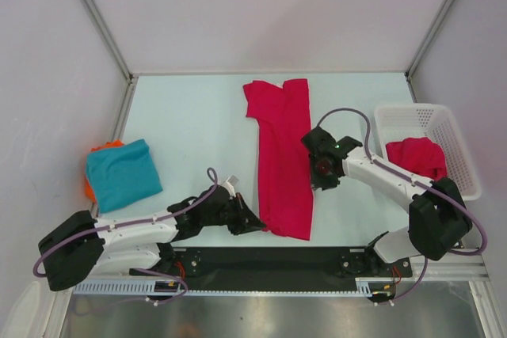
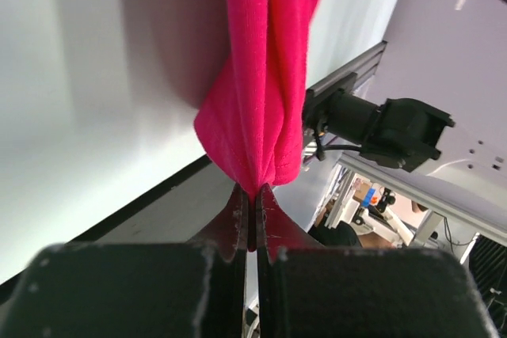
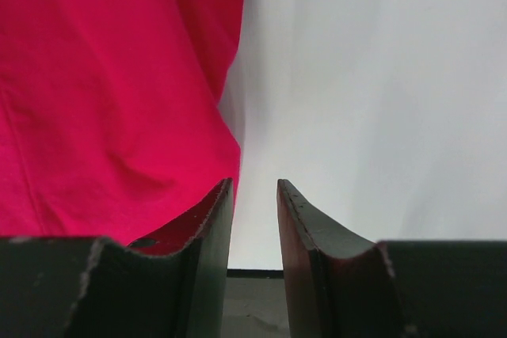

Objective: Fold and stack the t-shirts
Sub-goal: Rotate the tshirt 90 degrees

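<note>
The red shirt [image 1: 281, 164] lies lengthwise on the surface [image 1: 198, 116]. Left hand [image 1: 255, 225] is clenched on its near corner; right hand [image 1: 320, 173] stands parted beside its edge, grasping nothing. Risk: a one-sided pull could drag the fold askew.

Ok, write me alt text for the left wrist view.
The left gripper is shut on a bunched edge of a pink-red t-shirt, which stretches away from the dark fingers over a white table. Part of the other arm, black and white, shows at the right.
</note>
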`<state>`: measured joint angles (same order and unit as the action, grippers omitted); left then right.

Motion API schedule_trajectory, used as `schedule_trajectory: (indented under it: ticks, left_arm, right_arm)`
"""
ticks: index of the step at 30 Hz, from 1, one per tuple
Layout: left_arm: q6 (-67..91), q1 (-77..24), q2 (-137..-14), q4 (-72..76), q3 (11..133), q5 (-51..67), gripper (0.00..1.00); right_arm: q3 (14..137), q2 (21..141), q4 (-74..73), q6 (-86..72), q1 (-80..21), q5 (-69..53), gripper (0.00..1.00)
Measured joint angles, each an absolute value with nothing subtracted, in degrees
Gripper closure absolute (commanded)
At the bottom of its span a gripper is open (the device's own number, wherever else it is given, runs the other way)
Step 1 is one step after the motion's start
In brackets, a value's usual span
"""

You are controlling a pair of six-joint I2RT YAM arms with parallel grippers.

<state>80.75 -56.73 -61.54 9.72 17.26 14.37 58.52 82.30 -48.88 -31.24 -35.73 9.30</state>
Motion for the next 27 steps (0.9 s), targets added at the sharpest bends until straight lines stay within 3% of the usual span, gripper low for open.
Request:
schedule_trajectory:
  ticks: [12, 27]
  left_arm:
    - [84.03, -57.21, -49.87, 6.00, 11.31, 10.37, 1.00]
    - [83.99, -57.25, -47.03, 2.37, 9.32, 8.93, 1.00]
  right_arm:
    - [52.18, 82.19, -44.99, -41.63, -49.08, 8.49, 0.63]
    - [46.15, 85.71, -40.91, -55.09, -64.47, 8.95, 0.59]
